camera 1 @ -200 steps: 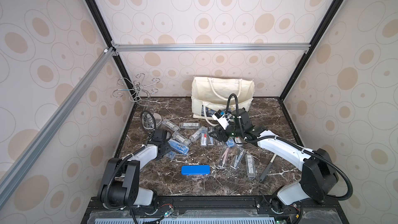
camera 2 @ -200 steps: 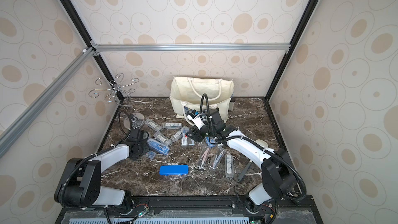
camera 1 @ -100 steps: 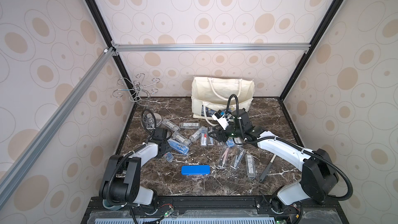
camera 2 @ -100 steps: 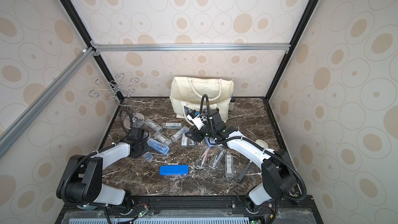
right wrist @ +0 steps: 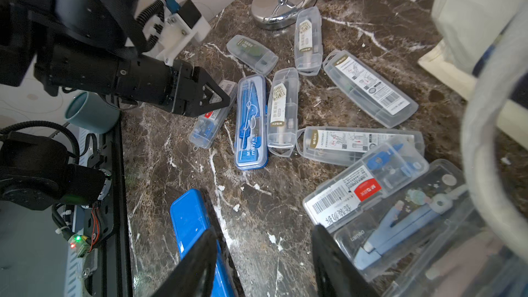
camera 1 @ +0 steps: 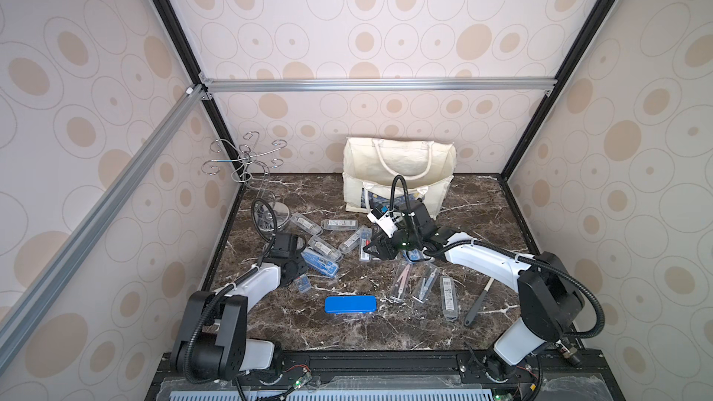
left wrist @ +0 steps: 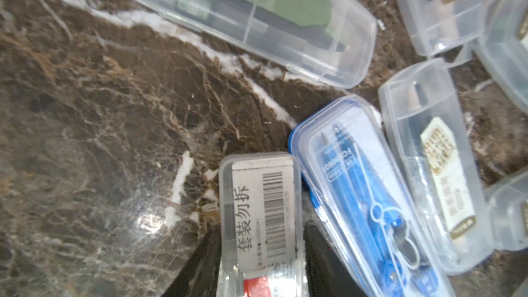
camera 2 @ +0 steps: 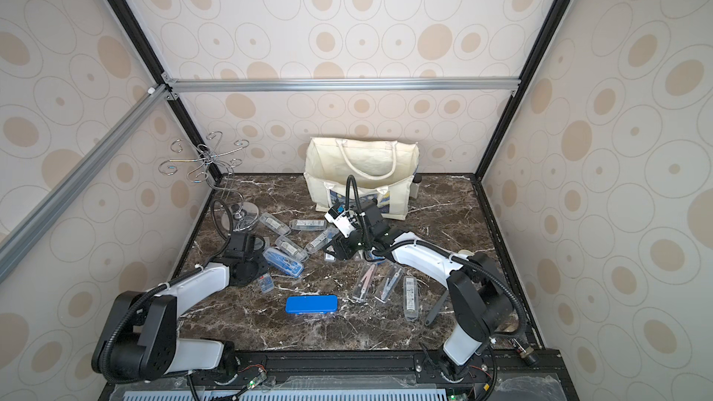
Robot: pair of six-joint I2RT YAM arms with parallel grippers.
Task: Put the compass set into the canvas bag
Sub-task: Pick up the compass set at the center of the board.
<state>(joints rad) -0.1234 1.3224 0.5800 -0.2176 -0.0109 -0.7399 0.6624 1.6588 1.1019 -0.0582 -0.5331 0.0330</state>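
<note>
Looking down on a cluttered marble worktop. Got the left gripper pinching a small case by its long sides, lying flat near the left edge, toward the front. Can read a barcode sticker and a red label through the lid, plus blue bits packed in the other end. Sitting right up against a blue case holding a blue compass under a lid with a white line drawing. Seeing a card case on the far side of that, clear plastic, cream-and-gold card and dark compass parts inside. Found the right gripper hanging over the middle of the worktop, fingers half open, nothing between them. Just beside one finger, a deli case with a pale blue compass inside, touching a labelled case carrying a barcode, a red label and blue parts. Spotted a shut blue tin near the front edge, contents hidden. Over toward the front right, three more cases side by side, two showing compasses, one mostly a barcode strip. As for the bag: standing upright at the back edge, about the middle, mouth open, rope handles hanging down, well apart from the small case. Can't see down to its bottom. Noticed a chrome stand parked in the back left corner.
</note>
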